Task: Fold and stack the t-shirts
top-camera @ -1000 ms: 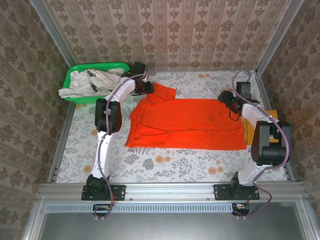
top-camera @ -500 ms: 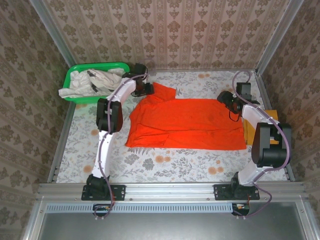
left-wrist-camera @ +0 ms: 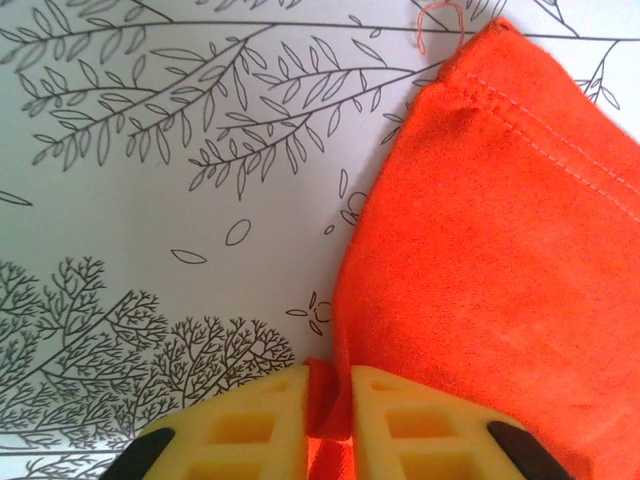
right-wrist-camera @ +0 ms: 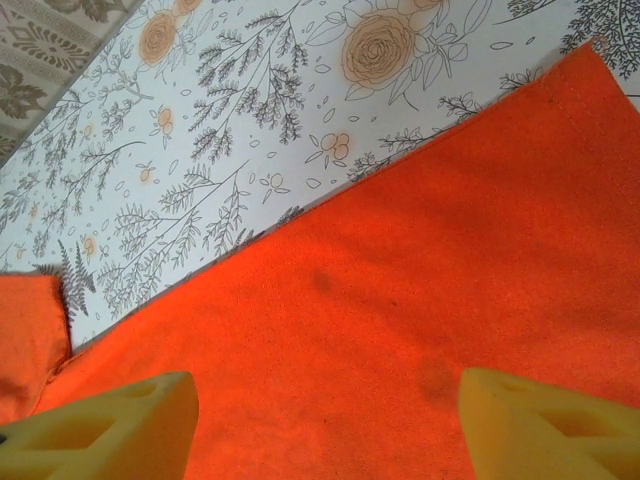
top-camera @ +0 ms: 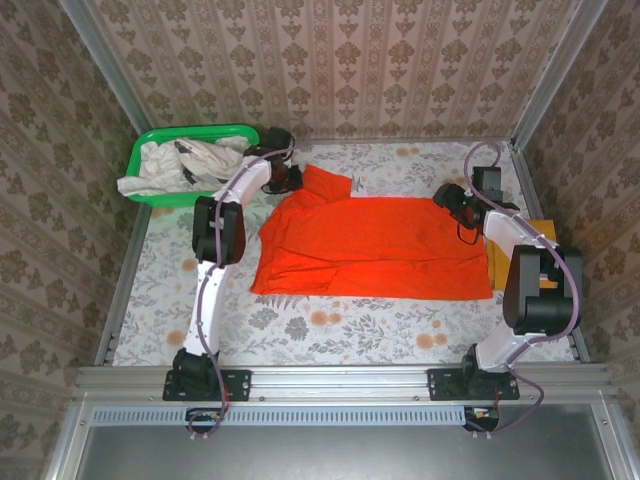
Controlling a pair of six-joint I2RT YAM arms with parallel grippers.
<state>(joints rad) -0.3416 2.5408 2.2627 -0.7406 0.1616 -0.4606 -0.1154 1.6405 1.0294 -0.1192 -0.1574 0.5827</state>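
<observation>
The orange shirt (top-camera: 370, 245) lies spread across the middle of the counter (top-camera: 330, 330). Its sleeve at 11 o'clock is in my left gripper (top-camera: 295, 178), whose yellow fingers (left-wrist-camera: 265, 420) are clamped on a pinch of the sleeve's edge. My right gripper (top-camera: 450, 198) sits over the shirt's 2 o'clock corner with its jaws wide apart and orange cloth between them, not pinched. The shirt is bright and mostly flat, with stitched hems, a folded flap along its near left edge and a few faint darker spots. At 10 o'clock on the counter stands a green basket (top-camera: 150, 140) heaped with off-white shirts (top-camera: 170, 165). A yellow shirt (top-camera: 545, 228) shows at 3 o'clock, partly under my right arm.
</observation>
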